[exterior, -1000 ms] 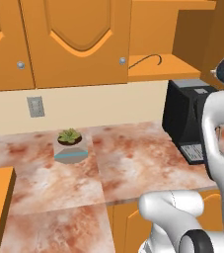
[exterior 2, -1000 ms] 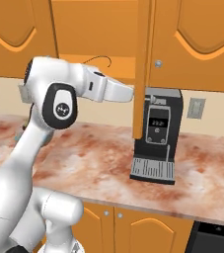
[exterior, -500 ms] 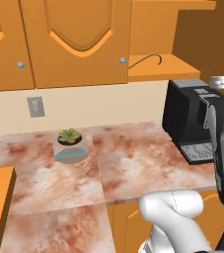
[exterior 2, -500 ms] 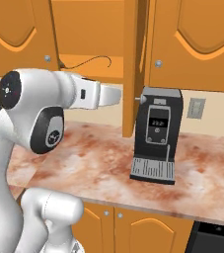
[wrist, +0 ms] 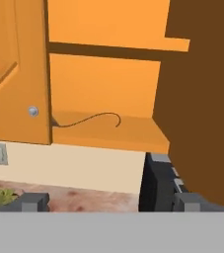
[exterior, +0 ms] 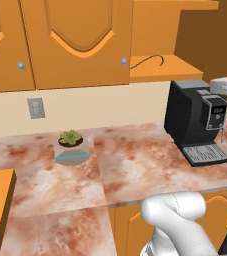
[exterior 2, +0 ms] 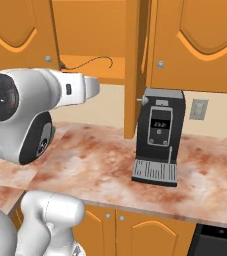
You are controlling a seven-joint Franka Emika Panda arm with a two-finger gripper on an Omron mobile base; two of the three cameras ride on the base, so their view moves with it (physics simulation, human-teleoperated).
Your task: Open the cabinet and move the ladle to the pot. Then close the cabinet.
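Cabinet [wrist: 108, 74] open; ladle [wrist: 86, 119] at shelf front edge; claw [wrist: 108, 201] wide, clear.

My arm raised, jaws spread wide

My gripper [wrist: 111, 201] holds nothing, its two dark fingertips [wrist: 33, 201] well apart and level with each other. My forearm reaches level toward the cabinet [exterior 2: 90, 37], wrist pointing at its open shelf, hand below the shelf edge and short of it.
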